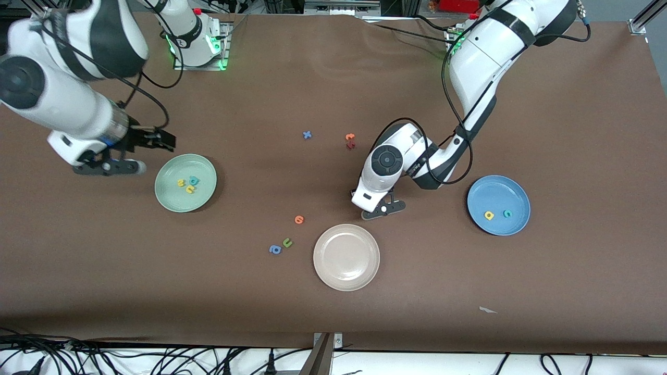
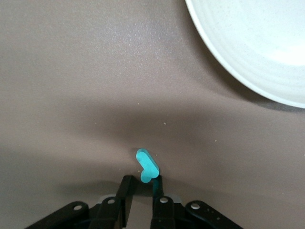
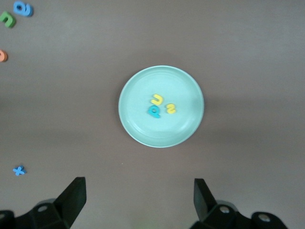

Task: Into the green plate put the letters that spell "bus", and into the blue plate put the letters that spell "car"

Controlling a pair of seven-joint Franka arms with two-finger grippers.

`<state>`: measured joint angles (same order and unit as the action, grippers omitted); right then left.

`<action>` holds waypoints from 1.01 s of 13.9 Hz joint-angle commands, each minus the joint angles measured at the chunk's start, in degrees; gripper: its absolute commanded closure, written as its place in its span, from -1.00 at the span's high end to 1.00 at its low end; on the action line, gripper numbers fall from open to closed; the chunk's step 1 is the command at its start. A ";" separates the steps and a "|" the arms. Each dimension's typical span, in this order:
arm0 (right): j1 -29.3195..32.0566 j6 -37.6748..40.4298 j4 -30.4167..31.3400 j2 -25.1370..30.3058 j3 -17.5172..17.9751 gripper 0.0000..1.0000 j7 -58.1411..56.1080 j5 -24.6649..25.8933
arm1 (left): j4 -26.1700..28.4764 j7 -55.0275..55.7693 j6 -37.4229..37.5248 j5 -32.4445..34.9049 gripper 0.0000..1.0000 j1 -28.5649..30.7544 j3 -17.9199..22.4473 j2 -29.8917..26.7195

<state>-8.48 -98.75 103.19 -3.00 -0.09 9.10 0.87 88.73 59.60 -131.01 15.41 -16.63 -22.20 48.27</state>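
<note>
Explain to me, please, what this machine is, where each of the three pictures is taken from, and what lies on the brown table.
These are two white robot arms, each ending in a two-finger gripper. One picture comes from a high camera facing them; the other two from cameras on the arms' wrists.

The round pale green plate holds the teal b, yellow u and yellow s. The round blue plate holds a yellow a and a teal c. A cream-white plate and spare foam letters also lie there.

The left gripper is down at the table beside the cream-white plate, its fingers closing on a small teal foam letter. The right gripper is moving, open, high above the table near the green plate.
</note>
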 commanded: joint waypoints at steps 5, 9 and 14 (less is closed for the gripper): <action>5.31 10.74 -9.74 5.38 0.88 1.00 -0.39 2.31 | -1.28 -0.45 0.05 -1.34 -0.75 -0.16 0.31 1.30; 8.20 10.86 -10.46 3.80 1.05 1.00 -0.48 -2.34 | -1.28 -0.89 0.05 -1.26 -0.84 -0.07 0.31 1.21; 8.12 10.60 -11.95 3.71 1.32 1.00 -0.48 -0.43 | -1.28 -1.06 0.05 -0.73 -0.76 0.10 0.31 1.13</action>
<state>-1.31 -88.87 93.82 1.09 0.13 8.93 0.09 88.70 59.59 -131.00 15.40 -16.51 -22.16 48.27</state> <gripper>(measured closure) 0.000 0.930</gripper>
